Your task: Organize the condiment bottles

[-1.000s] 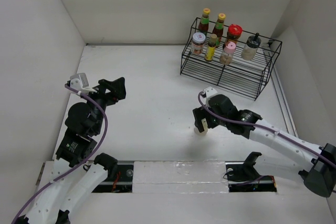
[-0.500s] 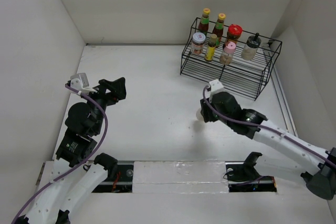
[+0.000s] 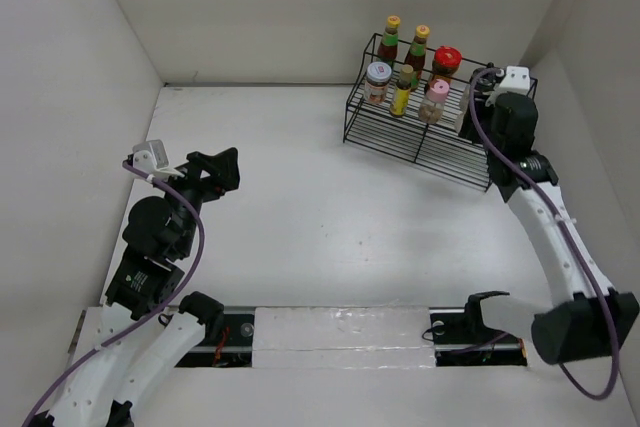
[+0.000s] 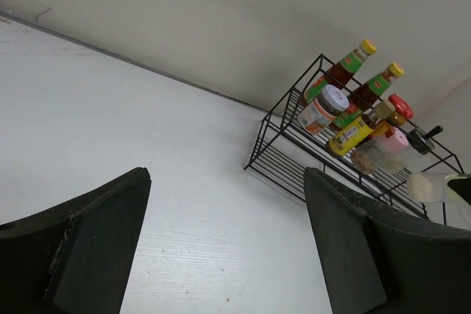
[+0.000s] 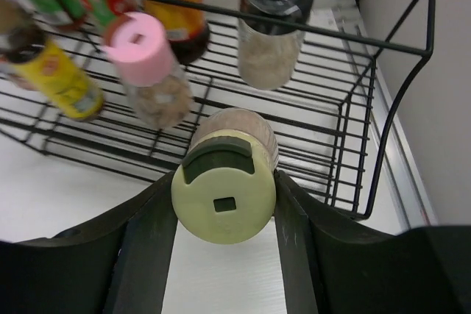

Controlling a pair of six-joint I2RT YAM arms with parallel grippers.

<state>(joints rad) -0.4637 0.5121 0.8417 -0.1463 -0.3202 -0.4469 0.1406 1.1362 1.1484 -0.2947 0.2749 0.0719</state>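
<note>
Right gripper is out at the right end of the black wire rack, its fingers clamped on both sides of the cream-capped shaker. The shaker is tipped nearly level, with its cap facing the wrist camera, and pale contents show through the clear body. It is over the rack's lower front tier near the right side wall. Whether its base touches the wires can't be told from here.

Rack contents:
- Back, top step: two slim yellow-capped sauce bottles side by side, dark with green labels. The red-lidded jar is to their right, holding something orange-brown.
- Next step down, left to right: white-lidded jar, small yellow-brown bottle, pink-capped shaker with beige granules.
- Black-capped shaker with pale powder is just behind the held shaker and right of the pink one, probably on that same step. In the top view the right arm covers it.

All racked bottles are upright and close together; none lie on the table.

Left gripper is raised over the left side of the table, well away from the rack. Its jaws are spread wide with nothing between them, and its camera looks across at the rack.
</note>
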